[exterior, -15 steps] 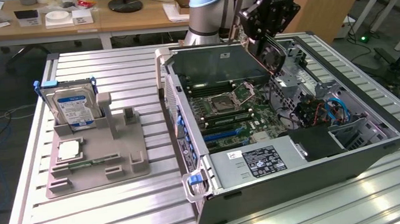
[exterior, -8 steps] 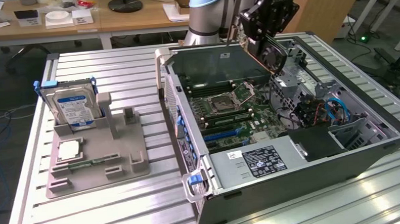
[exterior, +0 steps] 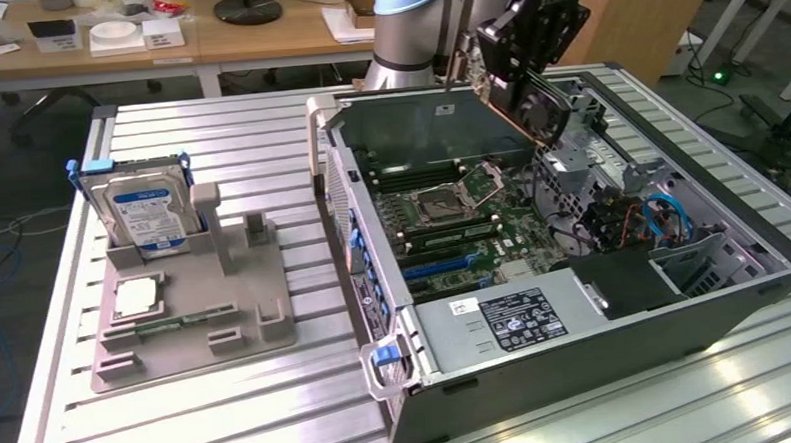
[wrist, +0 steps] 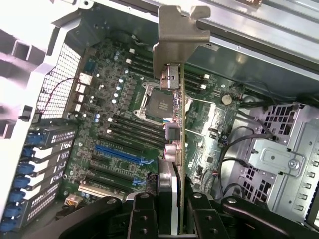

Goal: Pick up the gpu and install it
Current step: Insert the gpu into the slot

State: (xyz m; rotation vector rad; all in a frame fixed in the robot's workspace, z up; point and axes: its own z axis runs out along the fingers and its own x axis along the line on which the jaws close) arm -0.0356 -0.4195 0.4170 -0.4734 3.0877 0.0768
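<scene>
Gripper (wrist: 172, 211) of mine is pinching the gpu (wrist: 175, 124) between its two fingers (wrist: 144, 214). I see the card held on its thin edge, up in the air over the open computer case (exterior: 406, 131). Its silver bracket (wrist: 177, 35) is at the end far from the gripper. Below the card lies the green motherboard (wrist: 114, 114). A blue slot (wrist: 119, 155) sits on the board, a little to one side of the card.

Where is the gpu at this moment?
The gpu hangs clamped in the gripper, right of centre near the top of the exterior view. It is above the open computer case and its motherboard, not yet seated in a slot.
</scene>
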